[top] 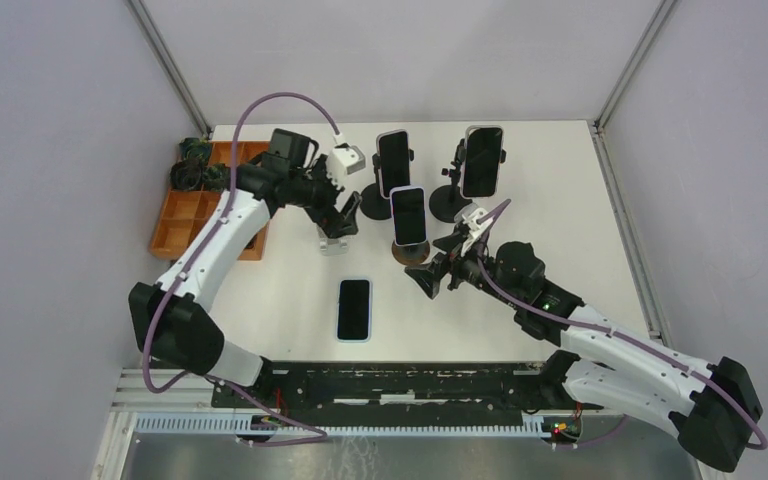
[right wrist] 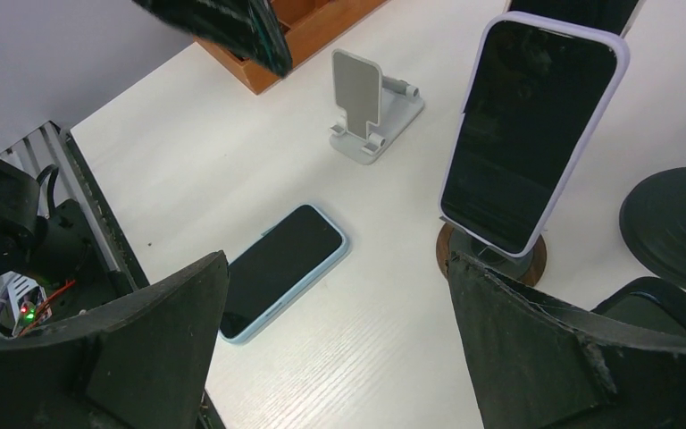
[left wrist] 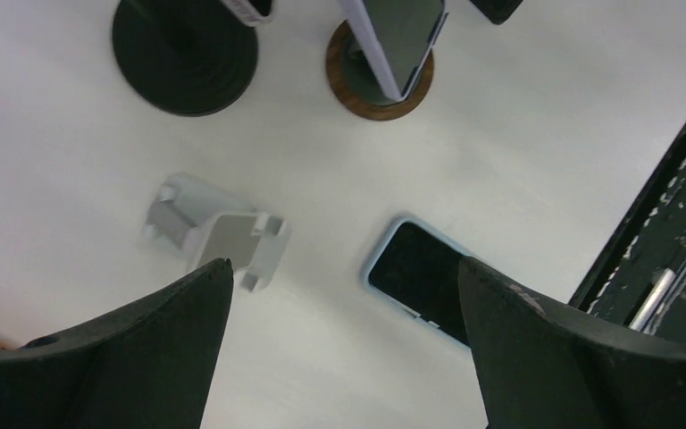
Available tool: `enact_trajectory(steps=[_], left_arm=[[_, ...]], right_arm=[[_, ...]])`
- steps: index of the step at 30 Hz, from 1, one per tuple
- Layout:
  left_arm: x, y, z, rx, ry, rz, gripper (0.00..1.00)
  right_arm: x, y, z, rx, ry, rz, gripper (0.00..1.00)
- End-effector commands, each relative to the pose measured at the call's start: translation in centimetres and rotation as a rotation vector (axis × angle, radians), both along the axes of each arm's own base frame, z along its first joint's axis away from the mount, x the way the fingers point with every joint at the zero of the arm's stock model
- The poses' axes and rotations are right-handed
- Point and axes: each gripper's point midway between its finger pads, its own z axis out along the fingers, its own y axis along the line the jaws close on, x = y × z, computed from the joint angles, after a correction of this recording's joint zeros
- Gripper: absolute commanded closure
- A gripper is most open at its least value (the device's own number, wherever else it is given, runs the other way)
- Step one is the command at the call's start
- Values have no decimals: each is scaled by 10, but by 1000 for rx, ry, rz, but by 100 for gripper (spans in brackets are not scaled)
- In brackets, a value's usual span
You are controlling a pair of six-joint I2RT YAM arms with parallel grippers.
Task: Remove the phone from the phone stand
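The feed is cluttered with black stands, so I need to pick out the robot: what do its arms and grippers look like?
Both arms match: white link shells with black joints and bases, seen on the left arm and the right arm. A purple cable runs along each. The left gripper and right gripper are black, with broad, wedge-shaped matte fingers.

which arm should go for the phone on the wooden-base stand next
Left. The right gripper, open, sits just in front of that phone, but is barely moving. The left gripper, also open, is moving fast over the empty white stand.
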Motion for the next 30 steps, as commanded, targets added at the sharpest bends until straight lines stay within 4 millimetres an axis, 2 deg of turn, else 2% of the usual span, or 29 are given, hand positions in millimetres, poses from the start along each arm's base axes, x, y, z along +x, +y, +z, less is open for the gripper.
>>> enact_trajectory(steps=[1,7,13,18,25,30], left_arm=[[5,-43,-8,-151,78,127,0],[22,-77,-27,-204,143,233,0],[12,-111,-49,-273,212,141,0],[17,-121,-56,-329,176,99,5],[28,-135,-67,-394,145,60,20],[29,-135,-78,-406,143,40,22]], right_arm=[[1,-5,36,63,-33,-11,2],[-2,-13,45,86,-42,-25,2],[-1,-15,49,85,-52,-33,2],[1,-15,50,75,-53,-35,2],[2,-13,53,65,-67,-26,2],[3,-14,58,63,-86,-22,2]])
